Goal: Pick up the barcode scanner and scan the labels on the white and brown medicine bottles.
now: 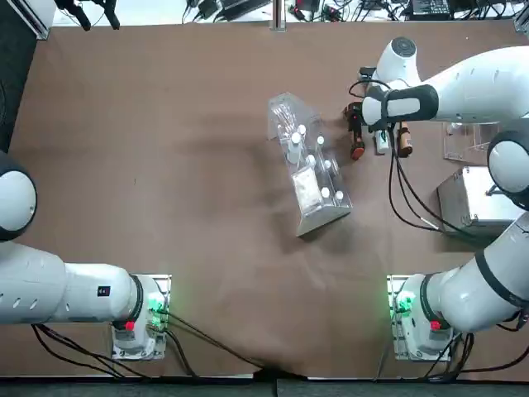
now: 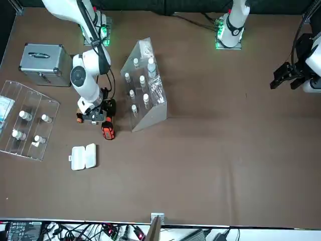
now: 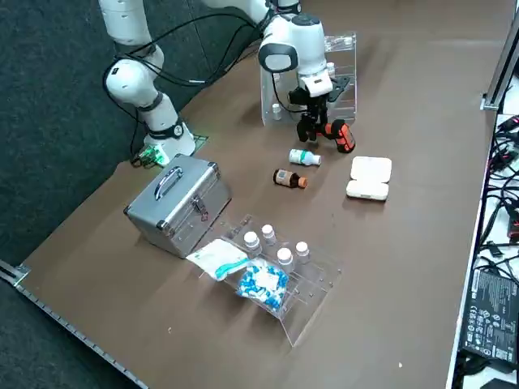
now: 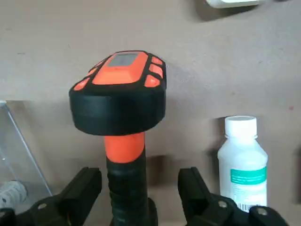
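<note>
Fingers (image 4: 83,188) spread, one on each side of the scanner's (image 4: 124,101) dark grip, visible gap on both sides, no pinch seen. Right gripper (image 4: 141,175) is low over the table (image 3: 422,243), near the rack (image 3: 347,61) with white-capped vials. Scanner's black and orange head sticks out past the fingertips, small grey screen facing the wrist camera.

White bottle (image 3: 305,157): on its side on the table, near the scanner, apart from it. Green band and part of a barcode show on its label in the wrist view. Brown bottle (image 3: 290,178): also on its side, just beside the white one, orange cap, pale label.

White case (image 3: 369,178) lies unfolded, near both bottles. Silver box (image 3: 180,204) shut, handle on its lid. Second clear rack (image 3: 304,304) next to it holds four white-capped vials, a bag of blue and white pieces (image 3: 263,284) and a white packet (image 3: 217,258).
</note>
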Robot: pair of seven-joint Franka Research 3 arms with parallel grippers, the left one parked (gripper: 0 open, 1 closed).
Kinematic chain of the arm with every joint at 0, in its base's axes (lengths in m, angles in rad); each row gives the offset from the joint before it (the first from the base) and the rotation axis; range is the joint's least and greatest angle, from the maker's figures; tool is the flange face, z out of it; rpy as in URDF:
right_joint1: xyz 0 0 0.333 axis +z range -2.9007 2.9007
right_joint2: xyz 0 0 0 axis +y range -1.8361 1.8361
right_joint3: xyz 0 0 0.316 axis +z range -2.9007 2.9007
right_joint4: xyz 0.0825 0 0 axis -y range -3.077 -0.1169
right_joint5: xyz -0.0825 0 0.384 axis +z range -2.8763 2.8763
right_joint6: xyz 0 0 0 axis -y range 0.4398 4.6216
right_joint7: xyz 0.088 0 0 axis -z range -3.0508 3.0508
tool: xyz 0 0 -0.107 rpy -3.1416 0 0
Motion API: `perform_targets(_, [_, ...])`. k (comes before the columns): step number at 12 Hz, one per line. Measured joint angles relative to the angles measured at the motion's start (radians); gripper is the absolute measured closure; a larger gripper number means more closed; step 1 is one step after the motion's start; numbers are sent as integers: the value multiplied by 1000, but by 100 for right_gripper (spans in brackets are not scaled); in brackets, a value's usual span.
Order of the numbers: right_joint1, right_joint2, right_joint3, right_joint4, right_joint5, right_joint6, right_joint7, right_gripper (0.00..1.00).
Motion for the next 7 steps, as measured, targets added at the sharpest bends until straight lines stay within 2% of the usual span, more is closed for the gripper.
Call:
perform_targets(5, [0,4,0,2,0,2,10,2])
perform_targets(7, [1,4,0,2,0,3,13,12])
